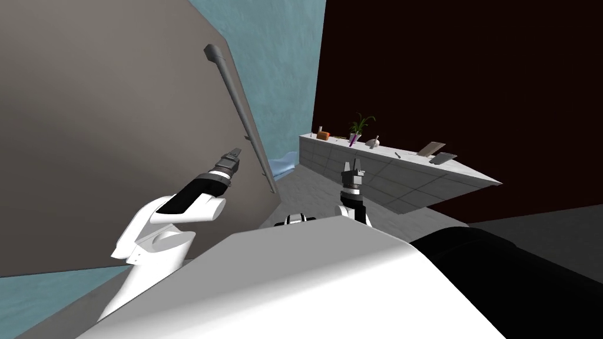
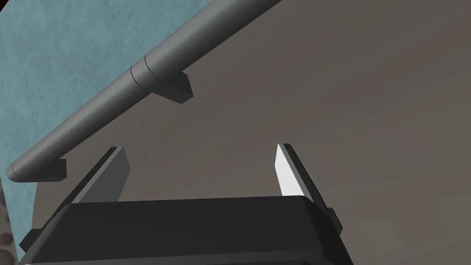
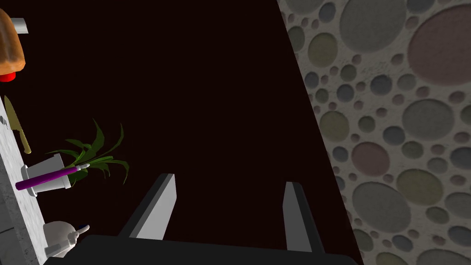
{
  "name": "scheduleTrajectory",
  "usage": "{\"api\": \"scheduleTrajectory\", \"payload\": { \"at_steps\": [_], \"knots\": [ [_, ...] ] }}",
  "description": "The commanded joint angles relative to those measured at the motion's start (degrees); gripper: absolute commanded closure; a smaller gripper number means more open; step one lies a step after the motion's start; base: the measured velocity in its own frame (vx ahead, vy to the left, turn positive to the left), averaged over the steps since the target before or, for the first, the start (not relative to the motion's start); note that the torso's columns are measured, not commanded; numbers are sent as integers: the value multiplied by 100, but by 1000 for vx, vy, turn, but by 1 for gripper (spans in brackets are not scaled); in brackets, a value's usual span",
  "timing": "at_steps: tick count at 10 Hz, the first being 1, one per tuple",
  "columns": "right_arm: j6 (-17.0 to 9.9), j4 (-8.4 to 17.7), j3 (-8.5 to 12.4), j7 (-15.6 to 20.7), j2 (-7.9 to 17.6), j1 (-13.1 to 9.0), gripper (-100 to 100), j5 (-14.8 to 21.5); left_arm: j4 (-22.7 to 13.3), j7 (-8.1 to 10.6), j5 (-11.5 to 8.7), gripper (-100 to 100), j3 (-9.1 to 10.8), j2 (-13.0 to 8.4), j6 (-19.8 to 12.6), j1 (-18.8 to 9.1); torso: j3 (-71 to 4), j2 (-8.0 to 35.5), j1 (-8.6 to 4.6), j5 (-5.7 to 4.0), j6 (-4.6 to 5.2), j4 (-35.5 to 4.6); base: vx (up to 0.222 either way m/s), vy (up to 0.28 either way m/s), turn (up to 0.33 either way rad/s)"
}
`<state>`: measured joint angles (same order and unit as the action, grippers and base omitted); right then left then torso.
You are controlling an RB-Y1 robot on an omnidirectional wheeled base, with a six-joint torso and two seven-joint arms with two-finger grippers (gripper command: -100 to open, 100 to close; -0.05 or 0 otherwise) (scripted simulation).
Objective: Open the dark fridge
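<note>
A white pot (image 3: pixel 43 168) beside the wide right gripper (image 3: pixel 230 180) is holding a plant (image 3: pixel 94 158); the wide left gripper (image 2: pixel 200 149) is facing the handle (image 2: pixel 106 102) on the grey-brown fridge (image 2: pixel 345 92).

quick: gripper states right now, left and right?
Left gripper: open, empty, close to the fridge handle but not around it.
Right gripper: open, empty.

A blue-green wall (image 1: pixel 282 70) meets a very dark red wall (image 1: pixel 459 76). Along it a long white counter (image 1: pixel 377 170) stands on grey floor (image 1: pixel 306 191), carrying a potted plant (image 1: pixel 357 126).
</note>
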<state>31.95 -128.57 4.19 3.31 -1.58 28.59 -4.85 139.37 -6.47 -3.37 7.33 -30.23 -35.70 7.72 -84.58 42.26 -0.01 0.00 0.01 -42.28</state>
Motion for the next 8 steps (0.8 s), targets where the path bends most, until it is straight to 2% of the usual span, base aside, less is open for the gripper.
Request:
{"api": "scheduleTrajectory", "payload": {
  "at_steps": [1, 2, 5, 6, 8],
  "knots": [
    [0, 0, 0, 0, 0, 0, 0, 0, -9, -44, -43, -100, 71, -173, -433, -117, 1, 3, -2, 0, -3, 0, 58, 14, -149],
    [0, 0, 0, 0, 0, 0, 0, 0, -9, -44, -43, -100, 71, -173, -467, -117, 0, 0, 0, 0, 0, 0, 49, 12, -62],
    [0, 0, 0, 0, 0, 0, 0, 0, 17, -95, -98, -100, 159, -409, -945, -272, 4, 7, 0, 0, -3, -1, 45, 7, -98],
    [0, 0, 0, 0, 0, 0, 0, 0, 17, -95, -98, -100, 159, -409, -979, -272, 2, 4, 2, 0, 0, -1, 39, 19, -70],
    [0, 0, 0, 0, 0, 0, 0, 0, 85, -141, -147, -100, 238, -638, -1350, -410, 0, 1, 3, 1, 0, 0, 63, 21, -147]
  ]
}}
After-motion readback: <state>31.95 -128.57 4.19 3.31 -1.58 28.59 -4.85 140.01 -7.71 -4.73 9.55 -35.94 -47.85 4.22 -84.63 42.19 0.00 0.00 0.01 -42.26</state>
